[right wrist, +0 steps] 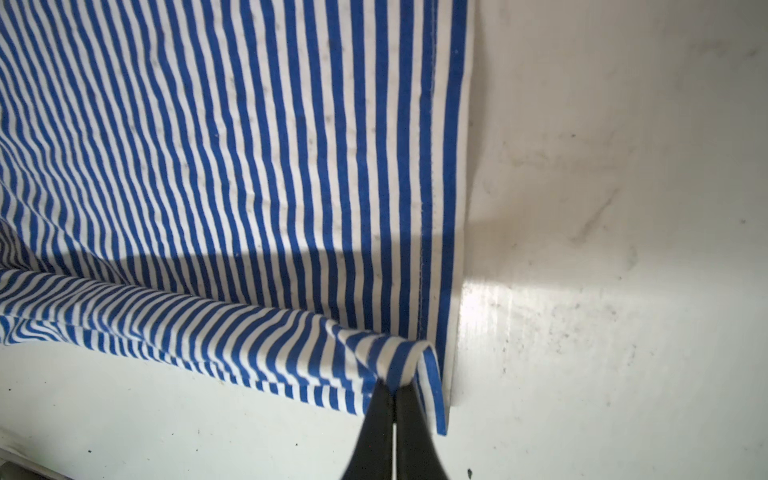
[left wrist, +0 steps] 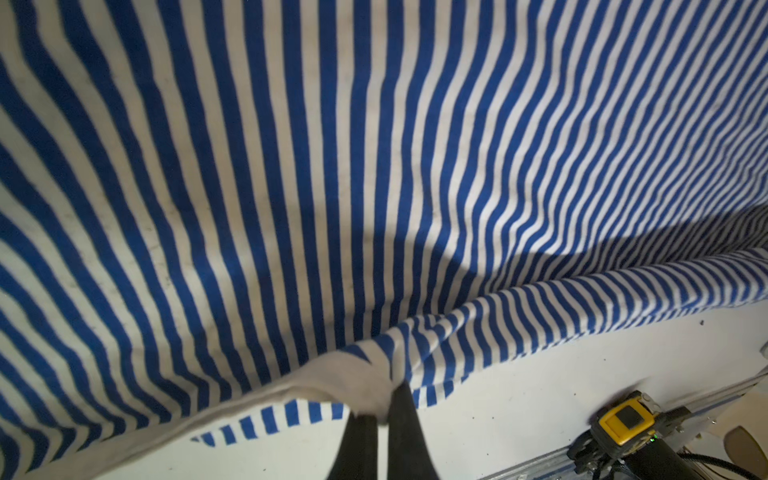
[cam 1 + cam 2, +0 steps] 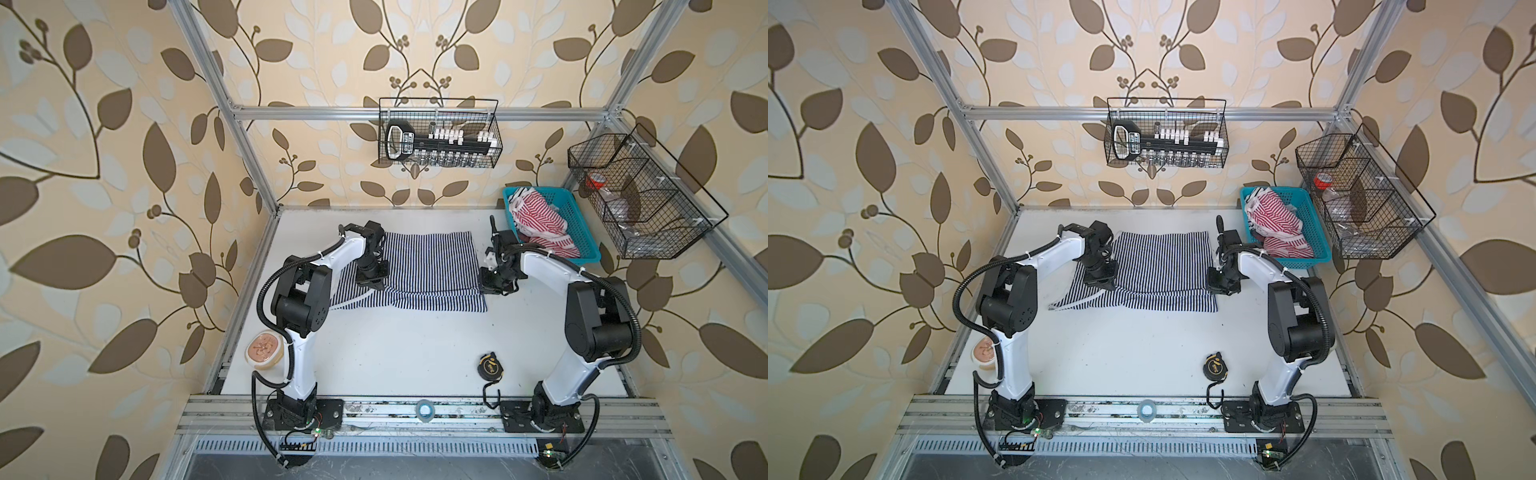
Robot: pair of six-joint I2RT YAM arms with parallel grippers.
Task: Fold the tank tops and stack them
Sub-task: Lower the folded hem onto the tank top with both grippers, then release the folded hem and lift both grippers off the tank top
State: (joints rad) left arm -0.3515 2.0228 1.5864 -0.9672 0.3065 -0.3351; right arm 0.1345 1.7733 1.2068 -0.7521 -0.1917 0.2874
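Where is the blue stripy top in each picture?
Top view: the blue striped tank top lies spread on the white table.
Top view: same spot.
Left wrist: it fills most of the picture; the left gripper pinches its edge.
Right wrist: it covers about half; the right gripper pinches its corner.
Shared landmark: the white table, bare beside the top in every view.

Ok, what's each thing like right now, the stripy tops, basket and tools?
navy tank top: flat on the table, near edge pinched up
red tank top: crumpled, not folded
blue basket: holds the red tank top
left tool: shut on the navy tank top
right tool: shut on the navy tank top
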